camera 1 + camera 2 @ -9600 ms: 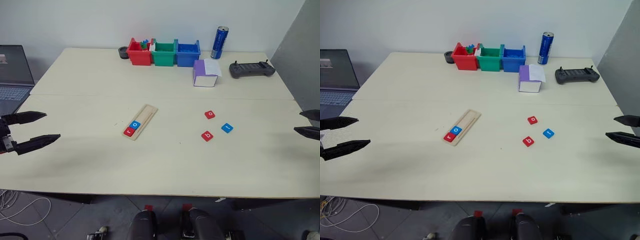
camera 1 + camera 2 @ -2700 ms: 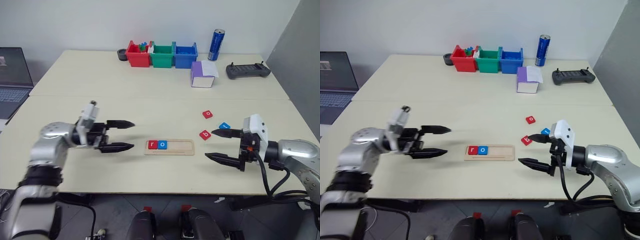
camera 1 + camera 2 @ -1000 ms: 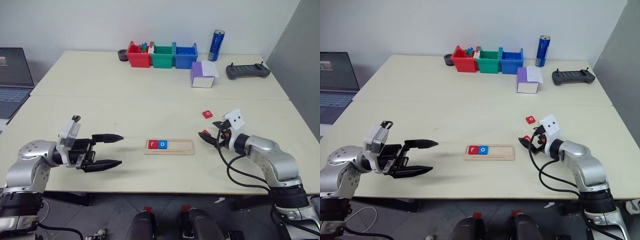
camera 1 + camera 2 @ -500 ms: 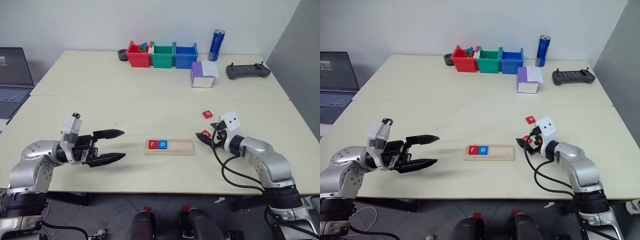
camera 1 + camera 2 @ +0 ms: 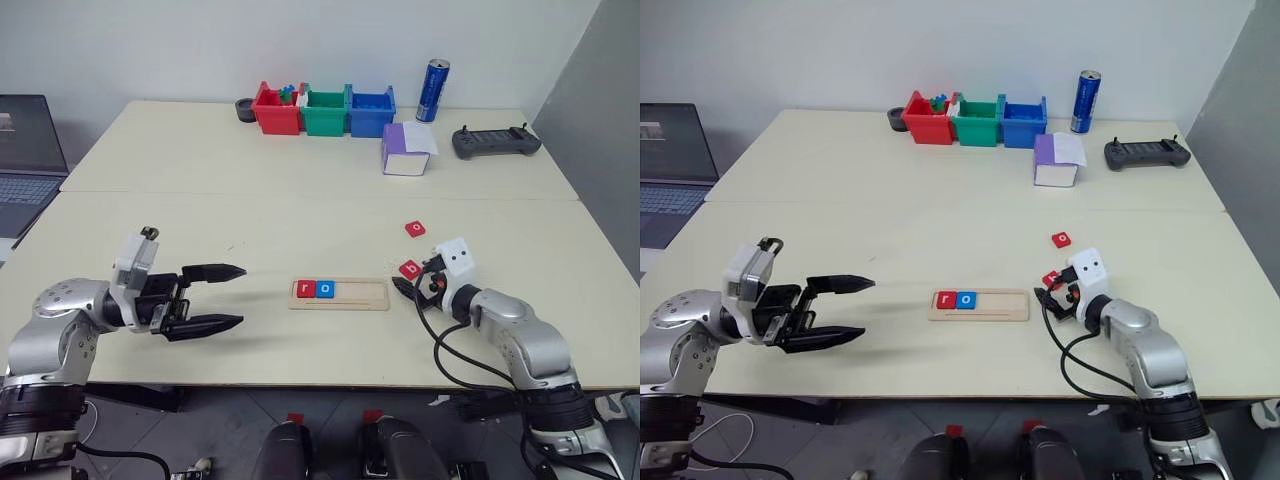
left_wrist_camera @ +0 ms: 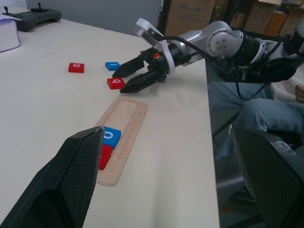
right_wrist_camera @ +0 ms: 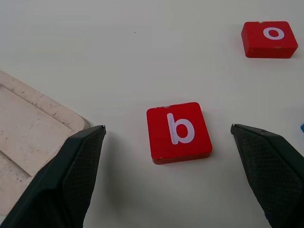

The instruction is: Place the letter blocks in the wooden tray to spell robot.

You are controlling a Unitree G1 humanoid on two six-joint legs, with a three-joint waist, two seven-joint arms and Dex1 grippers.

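Clutter sits at the table's far edge: three bins [image 5: 324,108] (red, green, blue), one can [image 5: 435,90], one purple-white box [image 5: 407,148], one controller [image 5: 495,141]. Wooden tray [image 5: 339,294] is mid-table, holding two blocks, red "r" [image 5: 305,289] and blue "o" [image 5: 325,289]. Right gripper [image 7: 168,137] is spread wide either side of red "b" block [image 7: 178,131], not gripping it. Red "o" block [image 7: 269,39] lies just beyond. Left gripper [image 5: 226,298] is open, empty, well left of tray.

Laptop [image 5: 25,160] cut by edge; blue tile [image 7: 302,127] cropped.
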